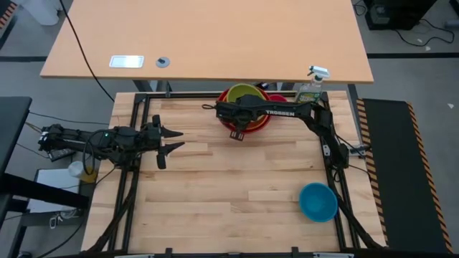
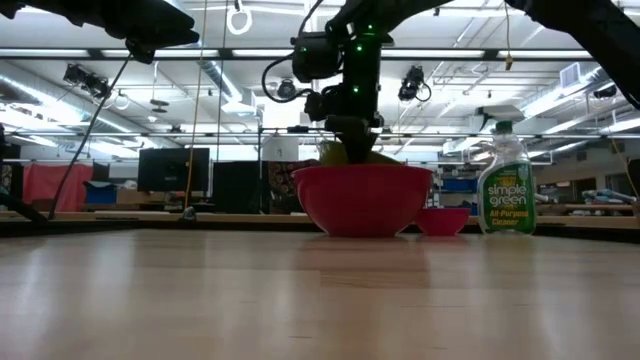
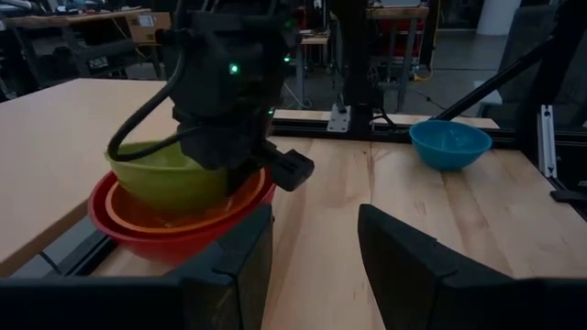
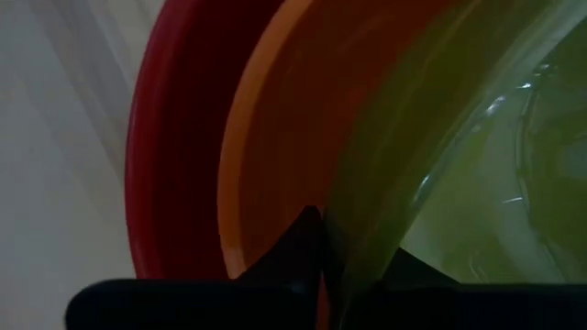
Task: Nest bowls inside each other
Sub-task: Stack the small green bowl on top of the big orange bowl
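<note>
A red bowl (image 1: 262, 125) stands at the table's far edge, right of the middle. An orange bowl (image 3: 138, 220) sits in it, and a lime green bowl (image 1: 244, 93) is inside the orange one. My right gripper (image 4: 353, 257) reaches down over the stack's near-left side (image 1: 240, 120) and is shut on the green bowl. A small pink bowl (image 2: 443, 220) stands just right of the red one. A blue bowl (image 1: 318, 202) stands alone at the near right. My left gripper (image 1: 171, 143) waits open at the left, above the table. My right gripper has the green bowl's rim (image 4: 367, 229) on the stack's near-left side. One finger (image 4: 408, 266) is inside the bowl. The other finger (image 4: 303, 243) is outside it, between the green and orange walls. The fingers come steeply from above. The bowl's lower part (image 3: 170, 188) sits inside the orange bowl.
A green spray bottle (image 1: 312, 87) with a white trigger stands at the far right corner, beside the pink bowl. The wooden tabletop (image 1: 229, 186) between the stack and the blue bowl is bare. A larger desk (image 1: 208, 39) lies beyond the far edge.
</note>
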Robot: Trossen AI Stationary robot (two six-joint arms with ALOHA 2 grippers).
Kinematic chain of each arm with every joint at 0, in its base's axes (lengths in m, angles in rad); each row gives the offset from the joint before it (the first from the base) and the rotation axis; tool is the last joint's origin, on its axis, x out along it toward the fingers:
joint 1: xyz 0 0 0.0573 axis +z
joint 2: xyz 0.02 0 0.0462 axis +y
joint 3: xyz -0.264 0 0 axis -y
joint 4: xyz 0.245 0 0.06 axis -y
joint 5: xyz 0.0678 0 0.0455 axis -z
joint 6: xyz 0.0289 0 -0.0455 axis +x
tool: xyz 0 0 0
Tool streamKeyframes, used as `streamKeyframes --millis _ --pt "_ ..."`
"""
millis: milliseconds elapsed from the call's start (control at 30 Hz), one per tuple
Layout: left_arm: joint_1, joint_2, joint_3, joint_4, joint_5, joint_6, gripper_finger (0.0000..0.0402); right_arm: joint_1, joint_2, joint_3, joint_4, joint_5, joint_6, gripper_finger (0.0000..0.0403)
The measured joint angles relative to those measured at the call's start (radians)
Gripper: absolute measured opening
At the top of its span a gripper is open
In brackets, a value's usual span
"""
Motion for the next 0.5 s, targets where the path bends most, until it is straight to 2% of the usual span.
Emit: streamKeyframes --millis 267,500 --pt "0.000 0.000 0.000 0.000 0.000 -0.001 0.0165 -0.005 0.000 0.000 -0.019 -0.062 -0.002 0.0064" --pt "0.000 0.000 0.000 -0.001 0.000 -0.001 0.0165 -0.025 -0.002 0.000 -0.101 -0.084 0.036 0.0141"
